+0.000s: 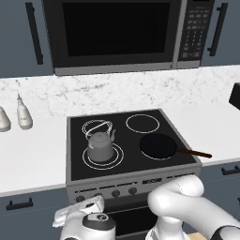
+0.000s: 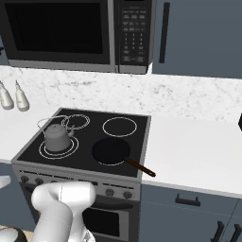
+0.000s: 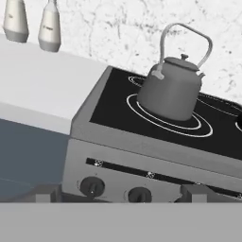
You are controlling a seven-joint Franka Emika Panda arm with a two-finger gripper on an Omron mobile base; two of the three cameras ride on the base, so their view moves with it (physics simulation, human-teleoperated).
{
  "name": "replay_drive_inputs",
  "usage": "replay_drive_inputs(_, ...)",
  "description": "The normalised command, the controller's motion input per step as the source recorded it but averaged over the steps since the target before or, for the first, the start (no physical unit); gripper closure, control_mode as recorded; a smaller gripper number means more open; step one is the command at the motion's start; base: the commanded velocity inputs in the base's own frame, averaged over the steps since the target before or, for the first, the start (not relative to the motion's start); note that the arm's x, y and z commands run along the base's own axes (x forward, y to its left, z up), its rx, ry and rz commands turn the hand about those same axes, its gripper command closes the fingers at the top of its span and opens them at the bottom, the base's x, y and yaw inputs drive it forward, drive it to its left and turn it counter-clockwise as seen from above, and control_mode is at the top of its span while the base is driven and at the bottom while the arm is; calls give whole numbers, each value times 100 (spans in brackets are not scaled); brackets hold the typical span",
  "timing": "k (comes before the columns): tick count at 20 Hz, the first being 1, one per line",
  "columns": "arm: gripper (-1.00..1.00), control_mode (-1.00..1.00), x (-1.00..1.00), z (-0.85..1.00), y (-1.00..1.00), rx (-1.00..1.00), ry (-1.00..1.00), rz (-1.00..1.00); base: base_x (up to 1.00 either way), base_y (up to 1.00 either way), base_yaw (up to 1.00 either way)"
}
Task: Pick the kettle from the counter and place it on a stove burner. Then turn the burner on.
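Note:
The dull-grey kettle (image 1: 101, 146) (image 2: 56, 137) (image 3: 172, 90) stands upright on the front-left stove burner (image 1: 119, 157) (image 2: 72, 150) (image 3: 189, 128), whose two rings look white, not red. White counter (image 1: 28, 159) (image 3: 42, 80) lies on both sides of the cooktop. My gripper (image 3: 123, 196) (image 1: 78, 209) hangs low in front of the stove's left end, facing the row of knobs (image 3: 92, 187) on the front panel. Its fingers (image 3: 47, 194) stand wide apart with nothing between them, short of the knobs.
A black frying pan (image 1: 158, 146) (image 2: 111, 151) sits on the front-right burner, its handle reaching right over the counter. Two white bottles (image 1: 23, 117) (image 2: 21, 101) (image 3: 49, 28) stand on the left counter by the wall. A microwave (image 1: 117, 33) hangs above the stove.

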Motion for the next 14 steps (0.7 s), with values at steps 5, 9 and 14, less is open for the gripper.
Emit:
replay_drive_inputs(5,-100,-100,7,-81,-17,4,-33,0,0,0,0)
replay_drive_inputs(9,-100,-100,2,-30,-10,16,-26,0,0,0,0)
replay_drive_inputs(14,-100,-100,29,-6,2,0,-1,0,0,0,0)
